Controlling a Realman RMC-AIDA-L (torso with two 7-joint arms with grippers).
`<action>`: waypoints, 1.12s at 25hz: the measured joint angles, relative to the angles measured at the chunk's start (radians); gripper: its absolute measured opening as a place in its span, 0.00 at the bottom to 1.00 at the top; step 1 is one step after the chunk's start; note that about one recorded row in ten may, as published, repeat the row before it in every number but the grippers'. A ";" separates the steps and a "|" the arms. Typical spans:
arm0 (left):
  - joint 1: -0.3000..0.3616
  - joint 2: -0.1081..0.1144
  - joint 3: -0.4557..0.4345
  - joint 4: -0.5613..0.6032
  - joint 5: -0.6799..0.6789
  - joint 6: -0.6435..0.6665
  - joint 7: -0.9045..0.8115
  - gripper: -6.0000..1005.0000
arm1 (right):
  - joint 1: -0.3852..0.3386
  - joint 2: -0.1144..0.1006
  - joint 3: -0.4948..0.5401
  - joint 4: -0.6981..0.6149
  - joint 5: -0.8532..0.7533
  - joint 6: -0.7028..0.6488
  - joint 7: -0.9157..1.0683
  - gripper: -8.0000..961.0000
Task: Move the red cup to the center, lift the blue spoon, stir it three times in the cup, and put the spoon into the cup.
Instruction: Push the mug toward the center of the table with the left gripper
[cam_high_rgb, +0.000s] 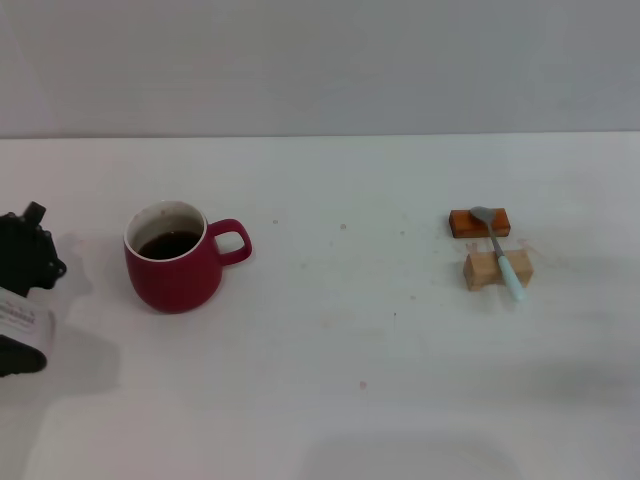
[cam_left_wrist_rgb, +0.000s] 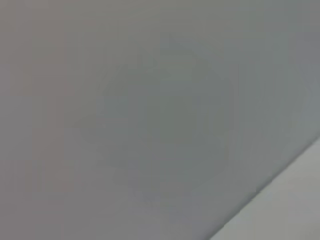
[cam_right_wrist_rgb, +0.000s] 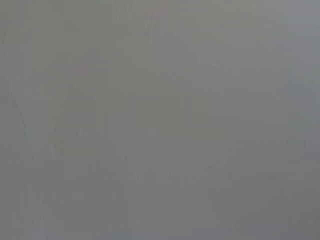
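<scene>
Head view shows the red cup (cam_high_rgb: 174, 258) standing upright on the left part of the table (cam_high_rgb: 330, 400), with dark liquid inside and its handle turned toward the middle of the table. The blue spoon (cam_high_rgb: 499, 251) is well apart from it on the right side, lying across an orange block (cam_high_rgb: 479, 223) and a tan block (cam_high_rgb: 497, 269), the metal bowl on the orange one and the pale handle reaching past the tan one. The main risk, in my judgement, is the liquid: if the cup is pushed or pulled too fast toward the center, it can splash over the rim or the cup can tip. A second risk is the spoon, which is thin and rests only on the two blocks; a pinch that comes a little off could roll it down or push the blocks away. The left pincer (cam_high_rgb: 25, 290) is at the left edge of the picture, near the cup but not touching it, and I cannot tell if it is wide or narrow. The right pincer is not in view, and both wrist views show only a grey blur. Between cup and spoon the table has much open room for sliding; the far edge of the table is well behind both things.
</scene>
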 joint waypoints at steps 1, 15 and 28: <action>0.000 0.000 0.011 0.002 0.000 0.000 0.010 0.16 | 0.001 0.000 0.000 -0.001 0.000 0.000 0.000 0.84; -0.017 -0.002 0.156 0.009 0.000 -0.011 0.080 0.01 | 0.007 -0.002 -0.003 -0.003 0.000 0.001 0.001 0.84; -0.051 -0.004 0.246 -0.001 -0.001 -0.014 0.108 0.01 | 0.003 -0.002 -0.006 -0.004 0.000 0.002 0.001 0.84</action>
